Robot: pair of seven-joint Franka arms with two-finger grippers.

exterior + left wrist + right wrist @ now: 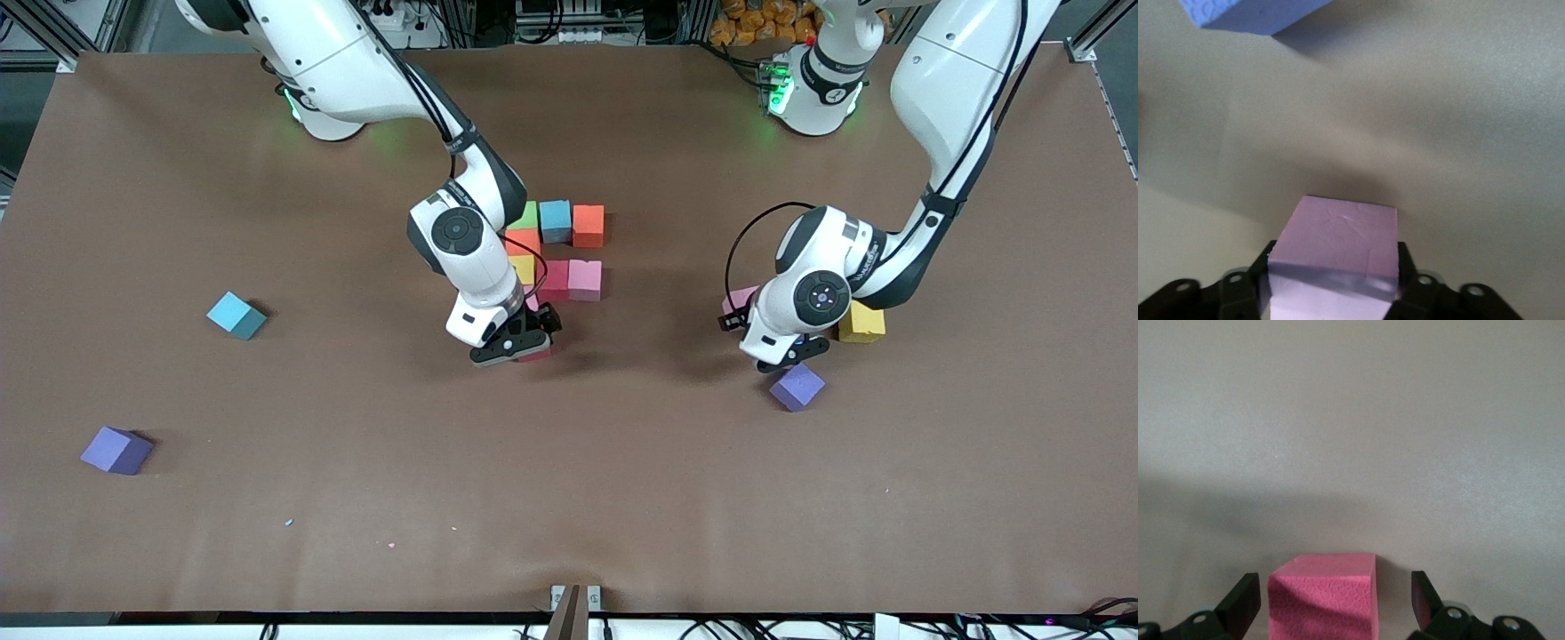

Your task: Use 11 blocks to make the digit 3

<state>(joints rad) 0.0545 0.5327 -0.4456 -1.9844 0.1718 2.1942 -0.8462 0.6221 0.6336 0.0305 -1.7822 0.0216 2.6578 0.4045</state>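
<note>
Left gripper (1333, 283) is closing on a pink cube (1338, 250) near the purple cube (797, 386). Right gripper (1335, 600) (jaws wide apart) straddles a magenta cube (1323, 597) beside the half-built digit 3 (569, 253).

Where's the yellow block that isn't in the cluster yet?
In the front view, the loose yellow block sits toward the left arm's end of the table, beside the left claw and slightly farther from the camera than the purple block.
</note>
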